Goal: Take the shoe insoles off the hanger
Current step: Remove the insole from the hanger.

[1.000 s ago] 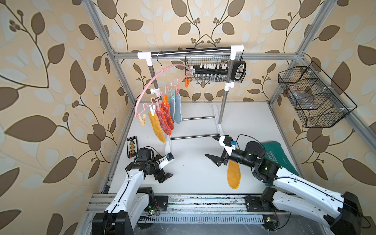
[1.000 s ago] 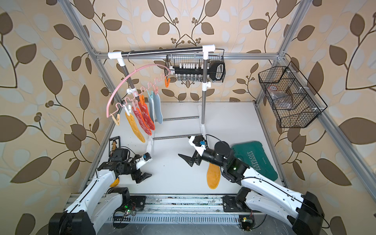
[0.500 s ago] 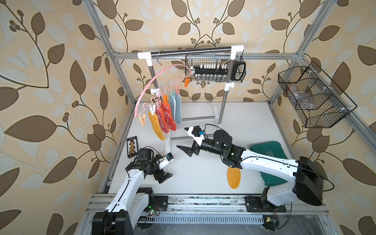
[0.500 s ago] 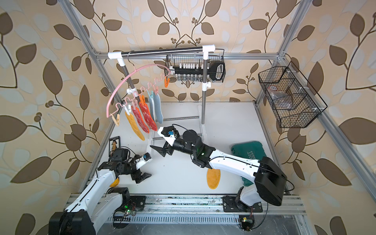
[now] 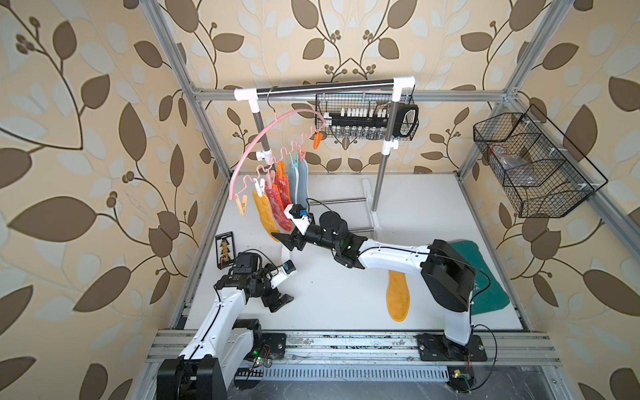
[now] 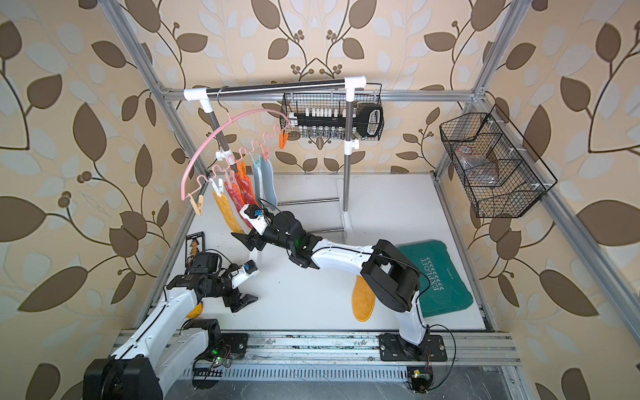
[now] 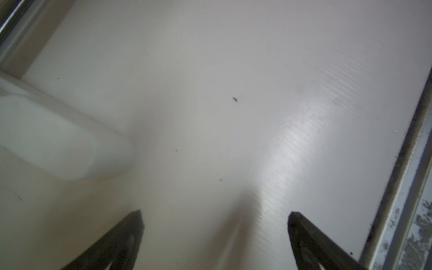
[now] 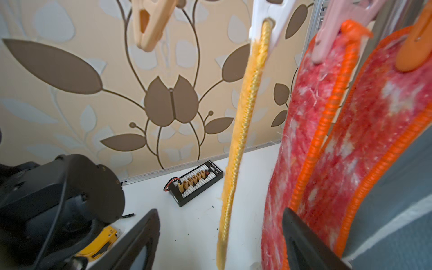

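The pink hanger point(image 5: 250, 150) hangs from the rack's bar at the back left. Clipped to it are a yellow shoe insole point(image 5: 265, 211), two red-and-white ones point(image 5: 280, 204) and two grey-blue ones point(image 5: 298, 183). A second yellow insole point(image 5: 398, 298) lies flat on the table. My right gripper point(image 5: 285, 242) is open at the hanging yellow insole's lower end. In the right wrist view that insole point(image 8: 245, 112) hangs edge-on between the fingers of the right gripper point(image 8: 221, 211), touching neither. My left gripper point(image 5: 278, 301) rests low over the table, open and empty point(image 7: 215, 212).
The steel rack point(image 5: 377, 187) stands at the back with a wire basket point(image 5: 367, 117) behind it. Another wire basket point(image 5: 533, 173) hangs on the right wall. A dark green case point(image 5: 485, 277) lies at the right. A black connector board point(image 5: 224, 250) lies by the left wall.
My right arm has swung left, from above the insole on the table to the hanging yellow insole. Its jaws have narrowed a little. The left arm has not moved.
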Robot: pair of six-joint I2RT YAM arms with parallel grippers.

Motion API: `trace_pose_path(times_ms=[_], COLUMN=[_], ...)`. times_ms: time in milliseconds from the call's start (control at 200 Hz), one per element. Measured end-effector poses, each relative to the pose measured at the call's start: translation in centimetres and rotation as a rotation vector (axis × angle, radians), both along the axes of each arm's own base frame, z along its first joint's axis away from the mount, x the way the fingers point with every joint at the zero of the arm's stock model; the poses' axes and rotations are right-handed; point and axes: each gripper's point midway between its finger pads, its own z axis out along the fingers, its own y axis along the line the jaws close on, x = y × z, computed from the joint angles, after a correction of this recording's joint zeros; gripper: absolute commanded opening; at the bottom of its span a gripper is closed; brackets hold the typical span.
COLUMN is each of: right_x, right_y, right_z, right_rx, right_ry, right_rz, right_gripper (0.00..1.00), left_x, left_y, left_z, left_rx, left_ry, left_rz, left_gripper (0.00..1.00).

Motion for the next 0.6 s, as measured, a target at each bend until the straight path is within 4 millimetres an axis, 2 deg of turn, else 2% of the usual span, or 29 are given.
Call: trace_pose_path(times_ms=[210,305,390,600], right_x=[1.6,2.1,2.4,2.5], right_y=[2.1,2.8,3.1,4.1], right_z=[-1.2,-1.9,-2.8,-4.5], right_rx=[0.009,0.016,0.014,0.025], right_ry=[0.006,0.017,0.028,0.031], right_rz=[-0.005,-0.012,-0.018,-0.035], right_gripper=[0.69,0.67,0.61,0.32], left_x=[-0.2,-0.2,-0.2,-0.3], left_y=[0.0,0.0,0.0,0.0], left_z=[-0.3,-0.3,-0.3,-0.5], left_rx=[0.006,0.007,0.007,0.007], left_ry=[0.009,0.009,0.011,0.023], left_rz=[-0.017,-0.019,-0.02,-0.02], left_gripper=[0.99,0.99,0.99,0.99])
